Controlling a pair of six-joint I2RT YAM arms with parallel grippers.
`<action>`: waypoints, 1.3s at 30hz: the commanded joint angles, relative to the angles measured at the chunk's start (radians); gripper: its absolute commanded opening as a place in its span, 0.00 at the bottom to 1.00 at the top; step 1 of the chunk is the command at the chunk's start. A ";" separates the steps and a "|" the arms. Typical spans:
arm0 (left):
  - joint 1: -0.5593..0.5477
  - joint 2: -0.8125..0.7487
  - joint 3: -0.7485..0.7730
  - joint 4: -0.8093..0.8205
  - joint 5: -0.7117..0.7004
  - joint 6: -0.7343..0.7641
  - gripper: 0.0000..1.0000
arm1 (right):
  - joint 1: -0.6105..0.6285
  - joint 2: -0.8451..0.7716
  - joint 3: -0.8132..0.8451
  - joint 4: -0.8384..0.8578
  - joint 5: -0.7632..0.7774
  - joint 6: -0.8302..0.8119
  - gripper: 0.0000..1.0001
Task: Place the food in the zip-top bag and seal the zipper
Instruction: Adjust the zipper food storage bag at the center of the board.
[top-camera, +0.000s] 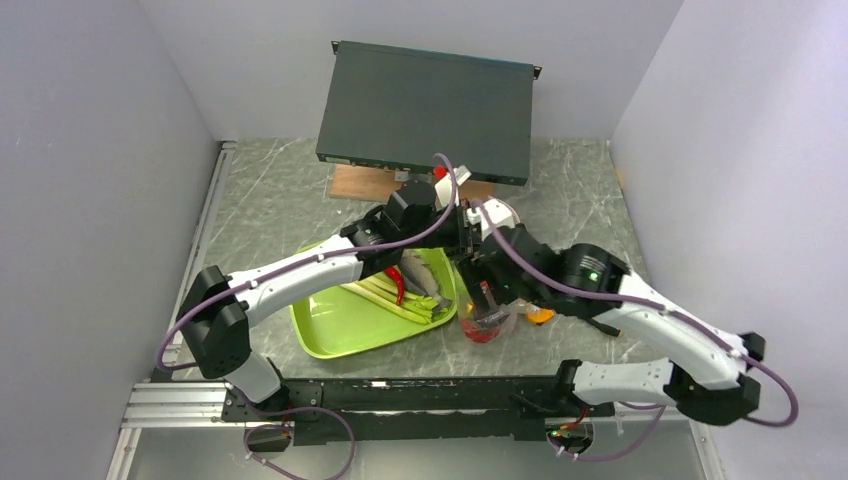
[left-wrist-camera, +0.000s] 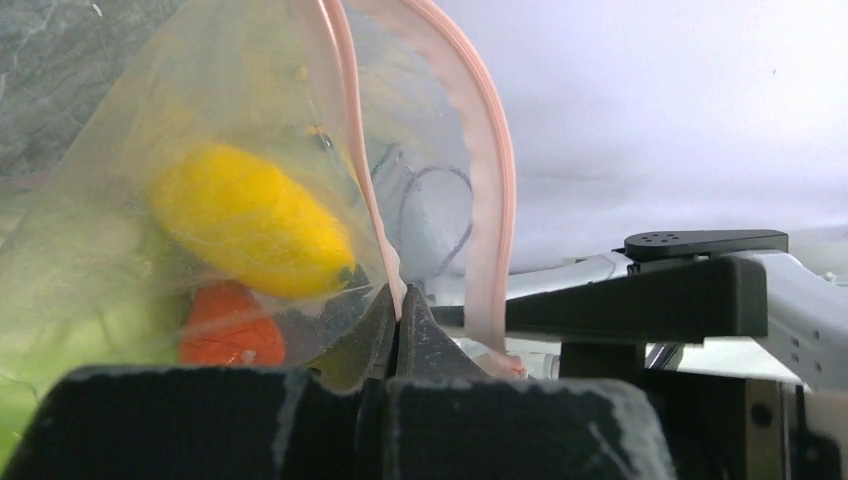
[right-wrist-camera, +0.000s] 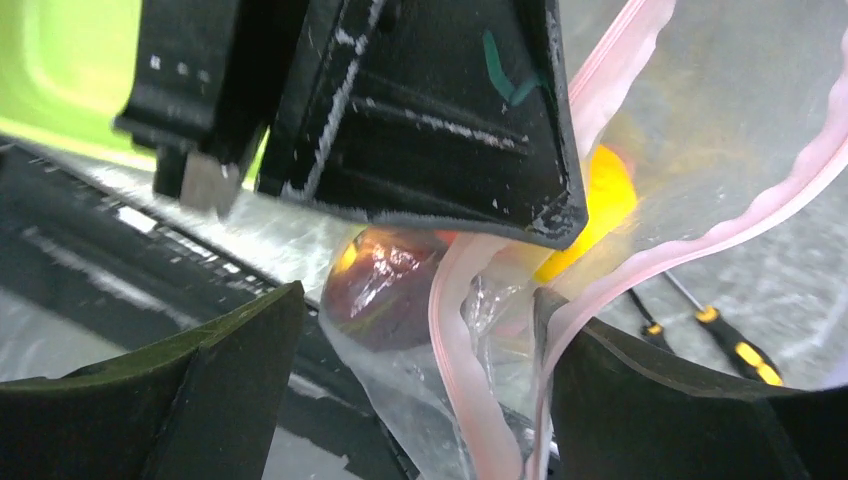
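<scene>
The clear zip-top bag (top-camera: 494, 322) hangs just right of the lime-green tray (top-camera: 340, 335). It holds a yellow fruit (left-wrist-camera: 250, 220), a red tomato (left-wrist-camera: 230, 335) and a dark reddish bulb (right-wrist-camera: 385, 290). My left gripper (left-wrist-camera: 400, 300) is shut on one pink zipper strip (left-wrist-camera: 350, 130) at the bag's mouth and holds it up. My right gripper (right-wrist-camera: 420, 300) is open, with its fingers (right-wrist-camera: 210, 390) on either side of the mouth and both zipper strips (right-wrist-camera: 455, 360) between them. A grey fish (top-camera: 420, 272), a red chilli (top-camera: 400, 288) and green stalks (top-camera: 385, 298) lie in the tray.
A dark flat box (top-camera: 425, 110) leans on a wooden block (top-camera: 365, 182) at the back. Something white (top-camera: 500, 213) sits behind the grippers. Screwdrivers (right-wrist-camera: 725, 335) lie on the marble table right of the bag. Grey walls close in both sides.
</scene>
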 joint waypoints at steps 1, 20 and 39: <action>-0.004 -0.026 0.017 0.075 -0.019 -0.038 0.00 | 0.109 0.106 0.098 -0.166 0.436 0.175 0.84; 0.036 -0.265 -0.181 0.148 -0.048 0.119 0.61 | 0.101 0.101 0.039 0.012 0.369 0.164 0.00; -0.152 -0.614 -0.389 0.114 -0.441 0.604 0.89 | -0.250 0.098 0.124 0.147 -0.043 0.378 0.00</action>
